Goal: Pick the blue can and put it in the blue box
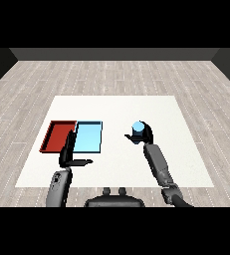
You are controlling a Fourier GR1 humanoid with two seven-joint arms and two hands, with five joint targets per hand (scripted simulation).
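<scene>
Right of the light blue rectangular tray point(88, 137): small blue cylindrical can point(137, 128).
Right hand point(144, 133) curls round it; left hand point(69, 152), fingers straight, holds nothing.

Blue can point(137, 128), light blue tray point(89, 137), red tray point(57, 136) (white table point(116, 109), black hands).

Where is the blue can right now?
In the head view, the blue can sits in the right hand, right of the light blue tray and outside it.
</scene>
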